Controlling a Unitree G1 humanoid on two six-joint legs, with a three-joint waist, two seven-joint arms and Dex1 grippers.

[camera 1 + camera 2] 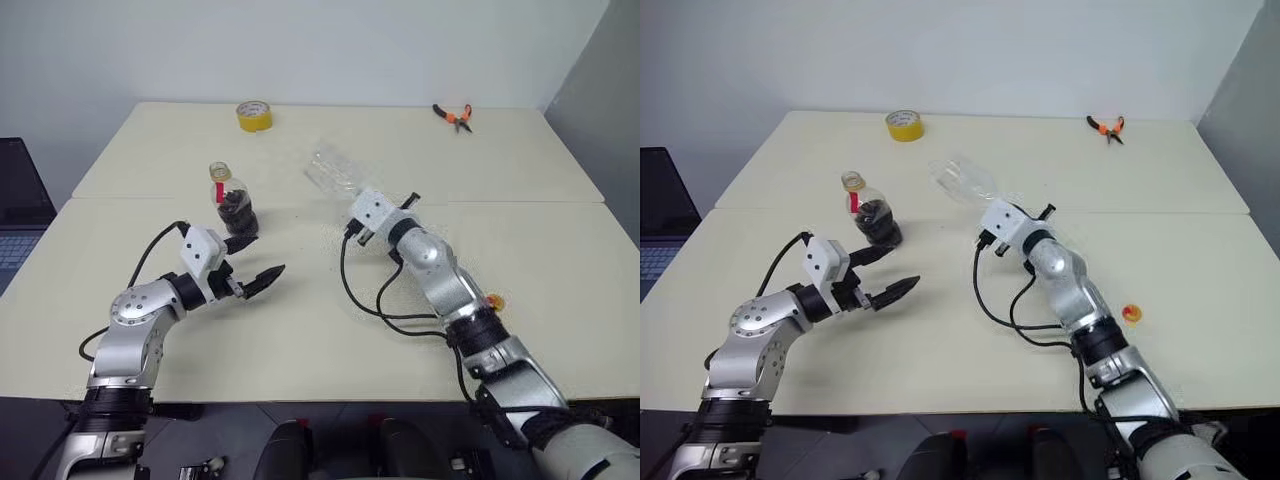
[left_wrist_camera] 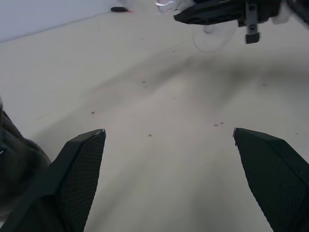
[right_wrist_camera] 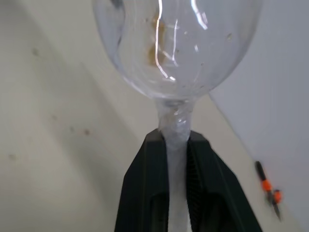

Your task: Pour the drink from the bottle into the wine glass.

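We grip clear stemmed wine glass (image 3: 176, 58) by stem in right tool (image 3: 176, 159), lifted, tilted, right of squat cola bottle (image 1: 234, 203), uncapped on worktop (image 1: 300, 330). Left tool (image 1: 262, 268) gapes beside bottle, likely for grasp.

I am noting the wine glass (image 3: 176, 53) showing clear, glossy glass with bright glints. My left fingers (image 2: 79, 169) are showing black, finely textured matt pads. The table (image 1: 300, 330) is looking matt, pale and lightly speckled. The bottle (image 1: 234, 205) is looking like clear plastic.
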